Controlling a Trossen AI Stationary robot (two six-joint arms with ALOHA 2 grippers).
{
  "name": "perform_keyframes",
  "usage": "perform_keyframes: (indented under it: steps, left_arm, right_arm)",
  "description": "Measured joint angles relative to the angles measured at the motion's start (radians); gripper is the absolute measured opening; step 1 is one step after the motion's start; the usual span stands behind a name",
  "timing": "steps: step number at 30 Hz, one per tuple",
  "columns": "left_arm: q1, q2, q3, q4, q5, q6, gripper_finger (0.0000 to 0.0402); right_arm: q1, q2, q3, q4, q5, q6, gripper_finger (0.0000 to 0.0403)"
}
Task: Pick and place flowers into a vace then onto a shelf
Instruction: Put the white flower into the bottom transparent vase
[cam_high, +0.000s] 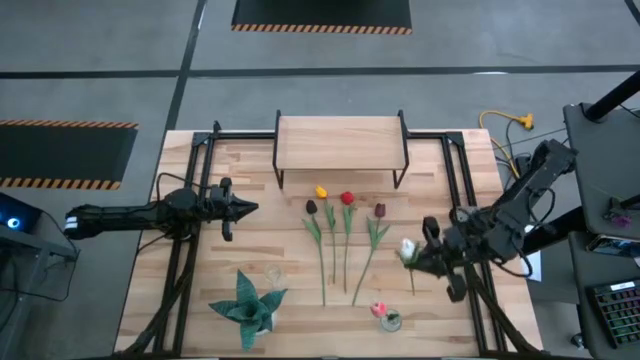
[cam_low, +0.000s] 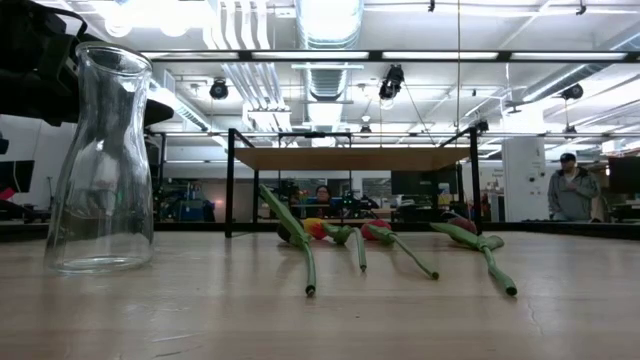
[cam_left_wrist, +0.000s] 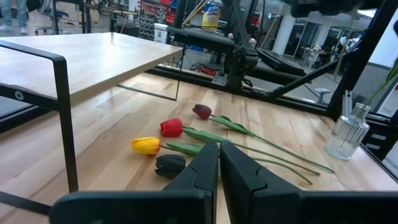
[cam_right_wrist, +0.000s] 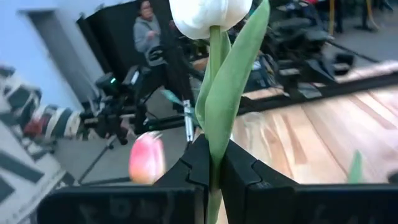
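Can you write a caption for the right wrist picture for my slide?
The right gripper pinches a white tulip by its stem, jaws shut, a pink tulip behind.

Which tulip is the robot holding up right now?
The white tulip. The right gripper is shut on its green stem, lifting it off the wooden table. The yellow, red, black and maroon tulips lie flat; a pink one stands in a small glass vase.

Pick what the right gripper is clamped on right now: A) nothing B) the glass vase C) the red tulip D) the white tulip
D: in the right wrist view the right gripper is shut on the green stem of the white tulip, and the high view shows that bloom at its tip, while the red tulip lies on the table.
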Motion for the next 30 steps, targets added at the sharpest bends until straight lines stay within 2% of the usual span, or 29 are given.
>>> perform_keyframes:
  steps: [11,20,30]
  left_arm:
    - [0.0,0.0,0.0,0.0,0.0,0.0,0.0]
    - [0.0,0.0,0.0,0.0,0.0,0.0,0.0]
    - [0.0,0.0,0.0,0.0,-0.004,0.0,0.0]
  right_arm:
    - [0.057,0.216,0.0,0.348,-0.002,-0.171,0.0013]
    - [0.07,0.333,0.0,0.467,-0.003,-0.168,0.0013]
    - [0.072,0.386,0.0,0.475,0.014,-0.172,0.0013]
